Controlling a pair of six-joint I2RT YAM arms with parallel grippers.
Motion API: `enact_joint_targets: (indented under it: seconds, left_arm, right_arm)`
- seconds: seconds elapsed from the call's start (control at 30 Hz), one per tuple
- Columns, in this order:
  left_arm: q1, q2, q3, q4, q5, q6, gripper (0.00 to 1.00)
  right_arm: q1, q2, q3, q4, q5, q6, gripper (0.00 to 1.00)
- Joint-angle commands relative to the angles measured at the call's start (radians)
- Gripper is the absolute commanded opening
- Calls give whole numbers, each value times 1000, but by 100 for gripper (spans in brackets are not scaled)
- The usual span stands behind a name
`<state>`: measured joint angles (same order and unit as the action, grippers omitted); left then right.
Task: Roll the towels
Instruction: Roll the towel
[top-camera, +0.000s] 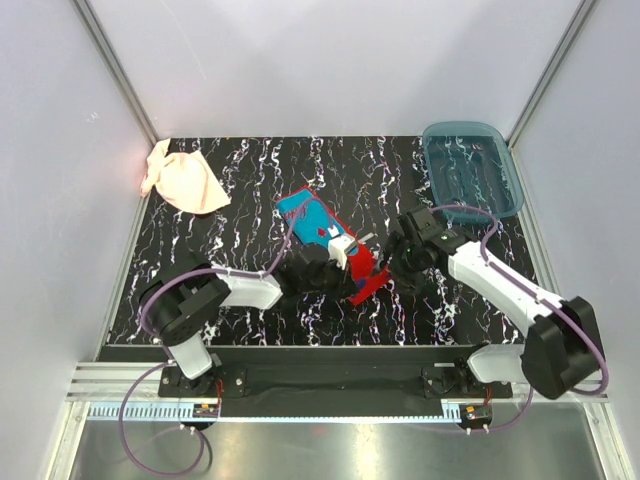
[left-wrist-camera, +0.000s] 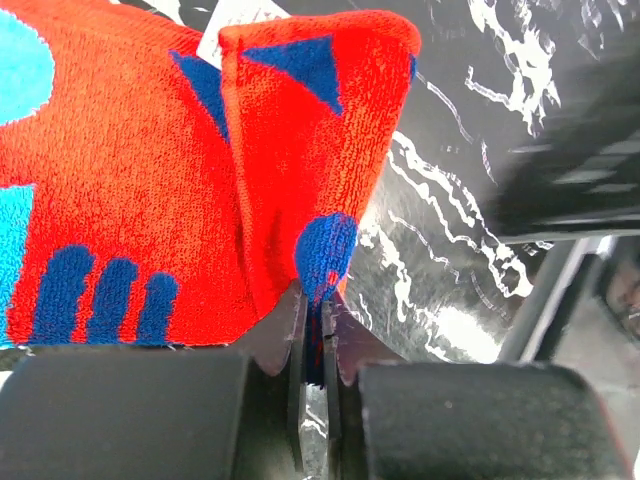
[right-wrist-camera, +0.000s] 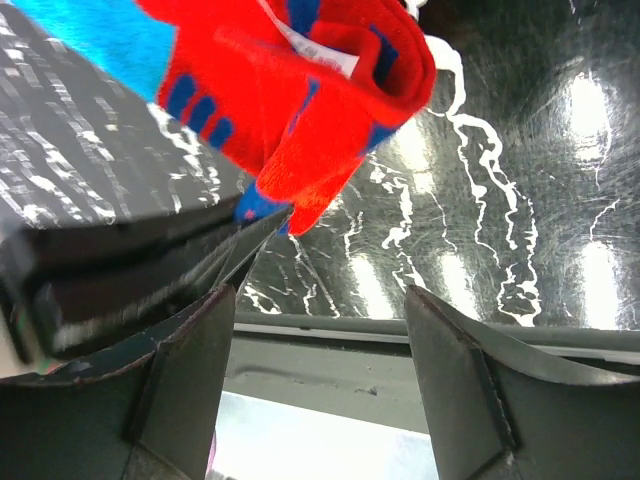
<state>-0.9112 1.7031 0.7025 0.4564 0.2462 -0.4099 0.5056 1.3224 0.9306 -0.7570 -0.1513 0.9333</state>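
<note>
My left gripper (left-wrist-camera: 312, 305) is clenched on the red near corner of the blue towel (top-camera: 305, 215), holding it up off the black table (top-camera: 450, 310). My right gripper (right-wrist-camera: 320, 330), jaws apart and empty, hangs just beside that hem. The pinch looks thin: a pull may slip the corner free, and the folded edge would flop open. The peach towel (top-camera: 185, 182) lies crumpled at the far left, well apart.
</note>
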Motion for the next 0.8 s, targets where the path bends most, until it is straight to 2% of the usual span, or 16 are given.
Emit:
enact_joint_targets:
  seconds: [0.0, 0.17, 0.43, 0.77]
  left_arm:
    - [26, 24, 0, 94, 151, -87, 0]
    - [75, 108, 68, 65, 255, -158, 0]
    - [133, 148, 69, 4, 231, -254, 0]
    - [196, 222, 106, -24, 336, -372, 0]
  right_arm:
    - [-1, -80, 30, -10, 65, -19, 76]
    - [1, -104, -53, 122, 13, -19, 73]
    - [2, -57, -147, 324, 32, 1, 69]
    - [4, 66, -245, 533, -1, 38, 63]
